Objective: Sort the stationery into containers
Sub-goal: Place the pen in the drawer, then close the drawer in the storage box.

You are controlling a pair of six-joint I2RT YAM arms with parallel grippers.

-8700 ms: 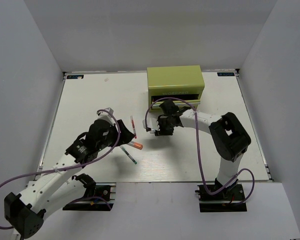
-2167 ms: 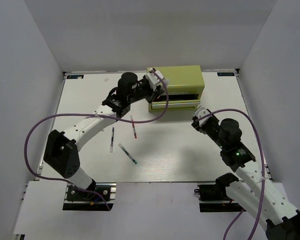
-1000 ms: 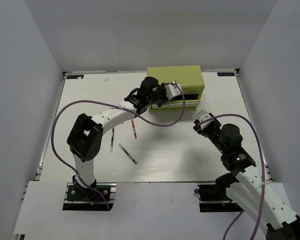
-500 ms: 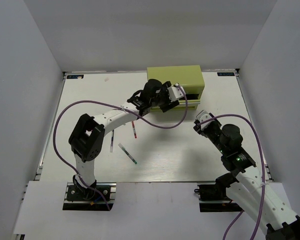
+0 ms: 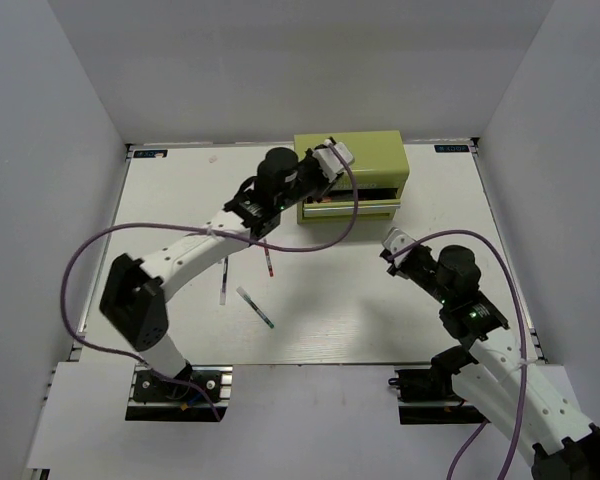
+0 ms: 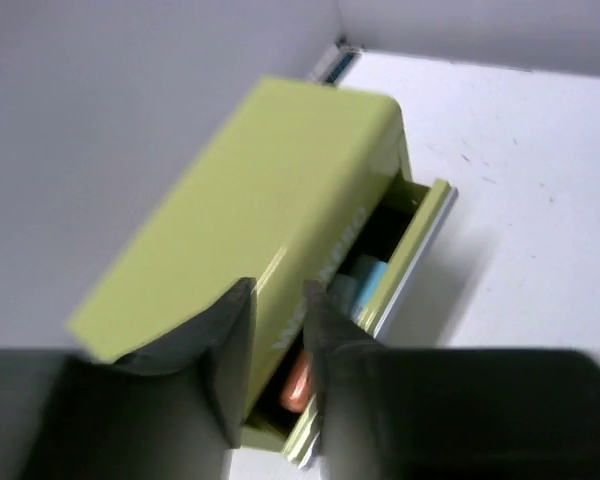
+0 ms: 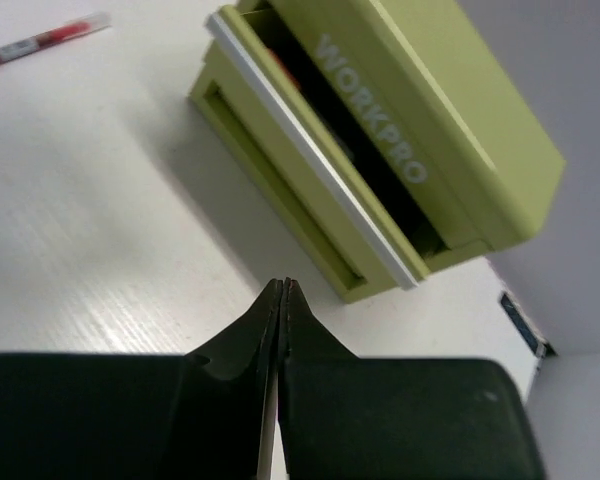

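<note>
The olive-green box (image 5: pixel 352 158) stands at the back of the table, one front drawer (image 5: pixel 352 206) pulled out. In the left wrist view that drawer (image 6: pixel 412 250) holds an orange-capped marker (image 6: pixel 298 384) and a light-blue bar (image 6: pixel 371 284). My left gripper (image 5: pixel 326 160) hovers over the box's front left corner, its fingers (image 6: pixel 230 335) a narrow gap apart with nothing between them. A red-white pen (image 5: pixel 268 262), a grey pen (image 5: pixel 223 281) and a green-tipped pen (image 5: pixel 256 307) lie on the table. My right gripper (image 5: pixel 392 243) is shut and empty, right of the pens, in front of the box (image 7: pixel 420 140).
White walls enclose the table on three sides. The left arm's purple cable (image 5: pixel 320 238) loops over the table in front of the drawer. In the right wrist view the red-white pen (image 7: pixel 40 38) lies at the far left.
My left gripper has swung from the drawer front up to the box's front left corner, and its fingers have narrowed. My right gripper has closed from open to shut and shifted slightly.
</note>
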